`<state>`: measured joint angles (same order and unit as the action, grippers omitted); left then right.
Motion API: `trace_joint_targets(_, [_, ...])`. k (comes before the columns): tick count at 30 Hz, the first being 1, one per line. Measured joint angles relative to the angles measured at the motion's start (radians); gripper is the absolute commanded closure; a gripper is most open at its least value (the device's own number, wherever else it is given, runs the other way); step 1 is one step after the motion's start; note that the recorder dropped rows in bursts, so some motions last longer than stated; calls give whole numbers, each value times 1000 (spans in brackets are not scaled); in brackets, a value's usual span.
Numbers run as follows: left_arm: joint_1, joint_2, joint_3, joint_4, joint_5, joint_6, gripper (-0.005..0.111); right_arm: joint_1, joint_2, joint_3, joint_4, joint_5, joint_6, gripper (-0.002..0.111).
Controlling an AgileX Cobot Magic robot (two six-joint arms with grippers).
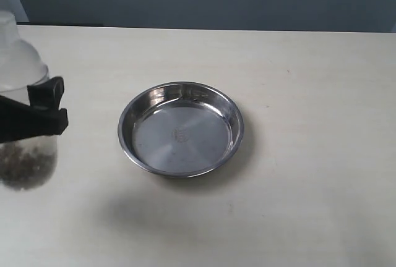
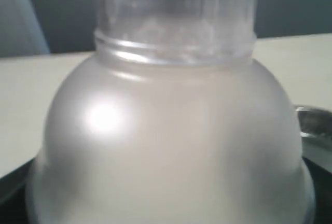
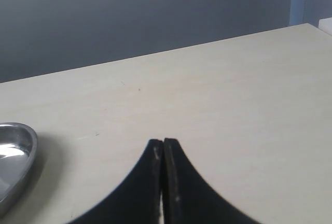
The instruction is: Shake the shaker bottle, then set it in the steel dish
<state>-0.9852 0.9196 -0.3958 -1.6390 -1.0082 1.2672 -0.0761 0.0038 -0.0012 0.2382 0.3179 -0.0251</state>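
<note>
The shaker bottle (image 1: 21,69) is at the far left of the exterior view, upright and partly cut off by the frame. It is frosted, with brown granules in its base. My left gripper (image 1: 55,103) is shut on its middle, black fingers on either side. In the left wrist view the bottle's domed shoulder and clear cap (image 2: 171,141) fill the picture. The steel dish (image 1: 179,134) lies on the table to the bottle's right with nothing in it; its rim (image 2: 314,120) shows past the bottle. My right gripper (image 3: 163,143) is shut on nothing, over bare table beside the dish (image 3: 13,151).
The pale wooden table (image 1: 309,186) stretches round the dish on all sides. Its far edge (image 1: 247,29) meets a blue-grey wall. A faint shadow lies on the table in front of the dish.
</note>
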Motion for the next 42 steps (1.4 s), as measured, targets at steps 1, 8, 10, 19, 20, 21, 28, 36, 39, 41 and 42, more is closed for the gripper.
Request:
trace_joint_targets(1, [0,-5,-2,54,16,-4,107,0,0,0,0,0,0,109])
trace_joint_targets(8, [7,39,50,-60,82,-30,107,0,0,0,0,0,0,109])
trace_joint_targets(10, [7,25,22,10,77,4,107,0,0,0,0,0,0,109])
trace_joint_targets(19, [18,36,71,-62,51,-24,107,0,0,0,0,0,-2,109])
trace_joint_targets(20, [20,33,69,-50,39,-27,107,0,0,0,0,0,-2,109])
trace_joint_targets(21, [20,23,57,-21,30,-27,107,0,0,0,0,0,-2,109])
trace_joint_targets(28, [31,17,82,34,92,-111,107,0,0,0,0,0,-1,109])
trace_joint_targets(36, [37,-49,45,234,97,-123,107,0,0,0,0,0,-1,109])
trace_joint_targets(39, [58,-30,97,147,106,-123,107,0,0,0,0,0,-1,109])
trace_joint_targets(41, [63,-30,104,127,116,-128,107,0,0,0,0,0,-1,109])
trace_joint_targets(42, [65,-32,101,152,121,-134,107,0,0,0,0,0,-1,109])
